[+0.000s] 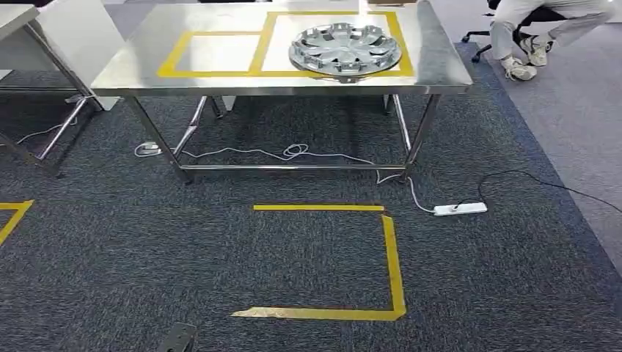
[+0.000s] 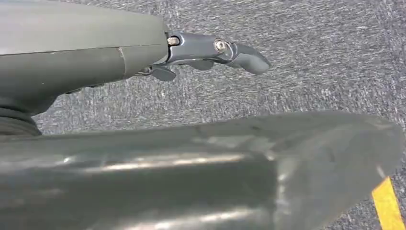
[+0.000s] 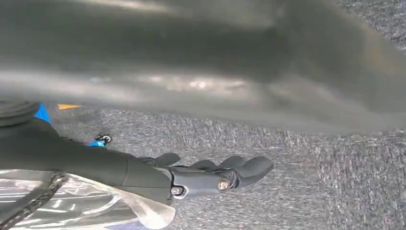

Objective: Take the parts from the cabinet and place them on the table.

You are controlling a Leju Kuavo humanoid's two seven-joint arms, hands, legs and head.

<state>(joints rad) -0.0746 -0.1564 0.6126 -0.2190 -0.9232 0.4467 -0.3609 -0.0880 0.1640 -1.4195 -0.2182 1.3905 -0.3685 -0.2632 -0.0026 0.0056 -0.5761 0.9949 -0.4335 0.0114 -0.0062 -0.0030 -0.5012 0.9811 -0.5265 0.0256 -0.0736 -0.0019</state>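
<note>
A silver wheel cover (image 1: pixel 345 50) lies on the steel table (image 1: pixel 139 70), inside the larger of two yellow taped rectangles. The smaller taped rectangle (image 1: pixel 176 55) to its left holds nothing. The table stands a few steps ahead of me. My left hand (image 2: pixel 210 50) hangs over the grey carpet with its fingers stretched out and nothing in them. My right hand (image 3: pixel 215 175) also hangs above the carpet, fingers straight and apart, holding nothing. A crinkled clear plastic film (image 3: pixel 95 206) shows beside the right wrist.
Yellow tape (image 1: pixel 392 264) marks a box on the carpet in front of me. A white power strip (image 1: pixel 460 209) and cables (image 1: pixel 293 152) lie under and beside the table. A person (image 1: pixel 528 29) sits at the far right. Another table (image 1: pixel 15 18) stands at the left.
</note>
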